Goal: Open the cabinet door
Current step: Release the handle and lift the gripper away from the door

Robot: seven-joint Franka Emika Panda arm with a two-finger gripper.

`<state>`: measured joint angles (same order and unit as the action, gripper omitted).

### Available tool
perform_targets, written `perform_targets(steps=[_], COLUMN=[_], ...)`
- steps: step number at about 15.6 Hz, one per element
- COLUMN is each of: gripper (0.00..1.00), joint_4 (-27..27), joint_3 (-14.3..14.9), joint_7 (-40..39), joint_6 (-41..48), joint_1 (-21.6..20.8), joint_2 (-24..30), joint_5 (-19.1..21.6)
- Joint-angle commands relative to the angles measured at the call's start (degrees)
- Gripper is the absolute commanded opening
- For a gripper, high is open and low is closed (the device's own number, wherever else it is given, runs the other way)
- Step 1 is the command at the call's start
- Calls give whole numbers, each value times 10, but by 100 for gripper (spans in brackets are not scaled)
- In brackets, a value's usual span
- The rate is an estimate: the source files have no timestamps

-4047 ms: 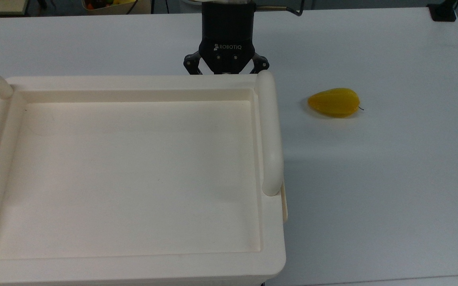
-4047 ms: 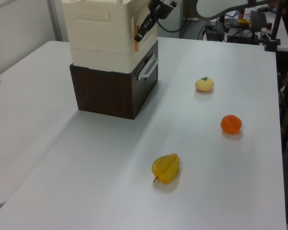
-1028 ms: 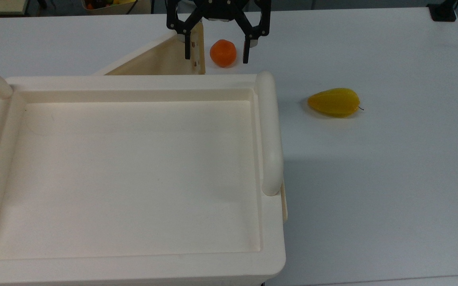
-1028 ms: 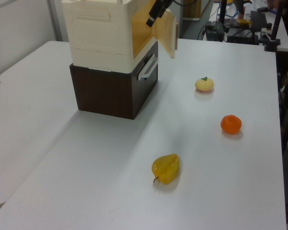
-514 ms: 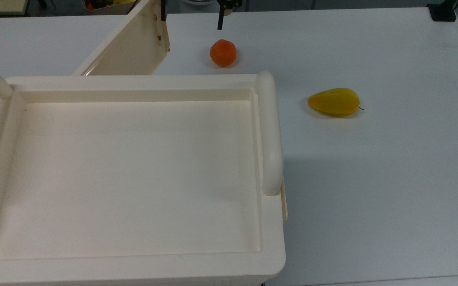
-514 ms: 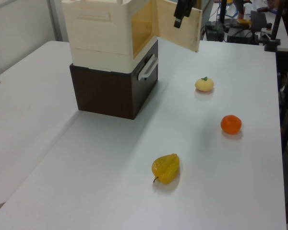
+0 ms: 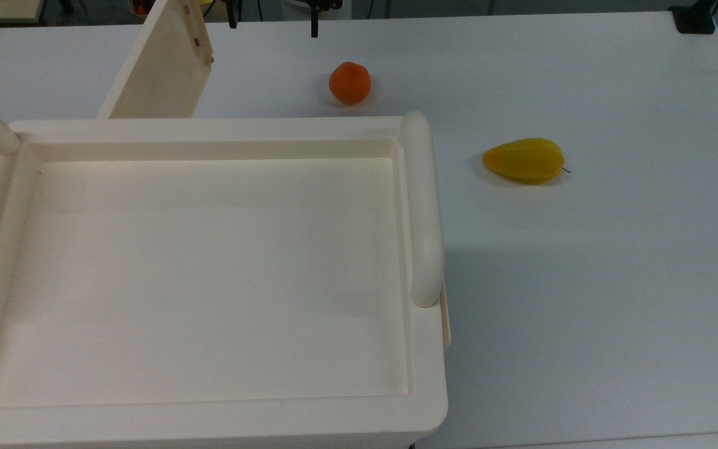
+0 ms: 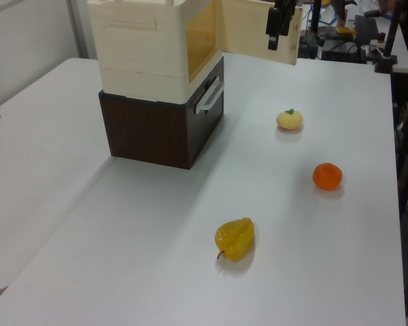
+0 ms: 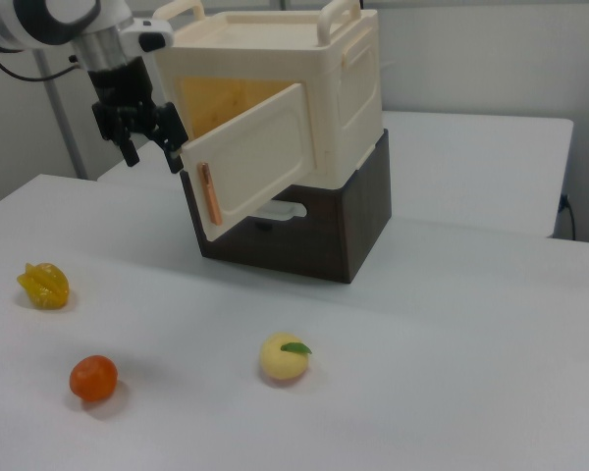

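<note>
Since half a second ago the door (image 7: pixel 158 65) has swung wider, its free edge shifting toward the top view's left, and the pincer (image 7: pixel 272 14) has drawn up to the top edge of that frame.

Cabinet (image 9: pixel 304 128) fills the top view's left; in the right view it sits upper centre on a dark base (image 9: pixel 348 221). The door hangs off the front, upper left of the top view, upper centre of the left view, swung well out with the amber interior (image 8: pixel 198 37) exposed.

Pincer is spread wide, holding nothing; in the right view it sits just beside the door's free edge, contact unclear.

Risks, as I judge them: a finger (image 9: pixel 170 132) so near the edge could snag the door on the way out and knock it back shut, or push it past its hinge limit. A low retreat could clip the orange (image 7: pixel 349 82) on the worktop (image 7: pixel 583 280).

Door: flat, thin cream panel with a recessed rectangle on its outer face, and a copper strip handle (image 9: pixel 209 192) along the free edge. Small brown marks dot that edge in the top view.
</note>
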<state>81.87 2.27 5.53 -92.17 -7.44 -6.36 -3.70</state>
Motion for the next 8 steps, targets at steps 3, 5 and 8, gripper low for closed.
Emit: perform_targets(steps=[3, 5, 8], gripper=[100, 100, 100], joint_4=[65, 83, 126], joint_3=[6, 6, 6], joint_7=[-12, -12, -13], joint_6=[9, 6, -1], joint_1=[8, 13, 13], joint_2=[37, 45, 70], joint_5=[11, 11, 10])
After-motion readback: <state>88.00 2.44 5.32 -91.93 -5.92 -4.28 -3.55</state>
